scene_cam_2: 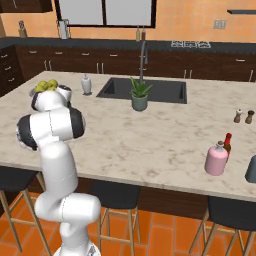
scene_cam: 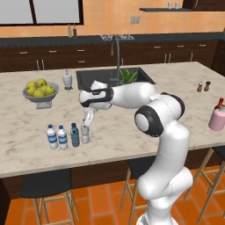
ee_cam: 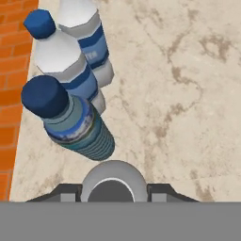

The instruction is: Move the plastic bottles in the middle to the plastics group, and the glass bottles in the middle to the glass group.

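Two blue-labelled water bottles (scene_cam: 57, 137) (ee_cam: 70, 56), the plastics group, stand near the counter's front left edge. The dark blue-teal bottle (scene_cam: 75, 135) (ee_cam: 70, 122) stands right beside them. Next to it is the clear greyish bottle (scene_cam: 85, 134), and its round grey shoulder (ee_cam: 113, 179) sits between the fingers of my gripper (scene_cam: 87, 124) (ee_cam: 113, 189), which comes down from above and is shut on it. The bottle's base looks level with its neighbours on the counter. Far right, the pink bottle (scene_cam: 217, 117) (scene_cam_2: 216, 159) stands against the dark red-necked bottle (scene_cam: 219, 104) (scene_cam_2: 228, 143).
A bowl of lemons (scene_cam: 40, 92) and a soap dispenser (scene_cam: 67, 80) stand behind the bottles. The sink (scene_cam: 112, 77) with a potted plant (scene_cam_2: 140, 95) lies mid-counter. Salt and pepper shakers (scene_cam_2: 244, 116) are at the far right. Stools stand under the counter's front edge.
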You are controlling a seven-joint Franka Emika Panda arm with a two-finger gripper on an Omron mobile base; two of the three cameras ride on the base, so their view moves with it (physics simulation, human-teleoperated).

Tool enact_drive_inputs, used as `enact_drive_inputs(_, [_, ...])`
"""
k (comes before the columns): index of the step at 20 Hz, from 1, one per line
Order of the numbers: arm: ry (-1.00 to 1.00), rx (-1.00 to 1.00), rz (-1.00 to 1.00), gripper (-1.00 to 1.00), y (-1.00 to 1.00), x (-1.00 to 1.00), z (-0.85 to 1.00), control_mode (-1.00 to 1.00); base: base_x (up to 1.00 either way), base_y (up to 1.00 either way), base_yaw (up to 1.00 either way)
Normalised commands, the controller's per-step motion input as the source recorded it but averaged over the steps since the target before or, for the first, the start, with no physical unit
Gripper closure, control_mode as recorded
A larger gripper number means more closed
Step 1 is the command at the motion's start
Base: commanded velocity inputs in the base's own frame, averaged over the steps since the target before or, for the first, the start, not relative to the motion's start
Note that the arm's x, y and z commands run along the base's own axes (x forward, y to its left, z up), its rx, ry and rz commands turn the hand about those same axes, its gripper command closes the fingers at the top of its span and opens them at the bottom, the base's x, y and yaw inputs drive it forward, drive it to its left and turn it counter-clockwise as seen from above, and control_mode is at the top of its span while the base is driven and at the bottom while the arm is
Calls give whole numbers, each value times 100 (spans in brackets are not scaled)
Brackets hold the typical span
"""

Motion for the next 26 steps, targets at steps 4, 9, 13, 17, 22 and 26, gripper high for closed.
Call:
enact_drive_inputs(4, [0, 0, 8, -100, 4, -2, -35, -100, 0, 0, 0])
enact_drive_inputs(9, [0, 0, 3, -100, 1, -14, -8, -100, 0, 0, 0])
enact_drive_inputs(13, [0, 0, 0, -100, 0, -15, 20, -100, 0, 0, 0])
enact_drive_inputs(17, [-9, 0, 0, -100, 0, -16, 32, -100, 0, 0, 0])
enact_drive_inputs(22, [-27, 5, 0, -100, -14, 0, 51, -100, 0, 0, 0])
enact_drive_inputs(26, [-10, 0, -5, -100, -53, 1, 26, -100, 0, 0, 0])
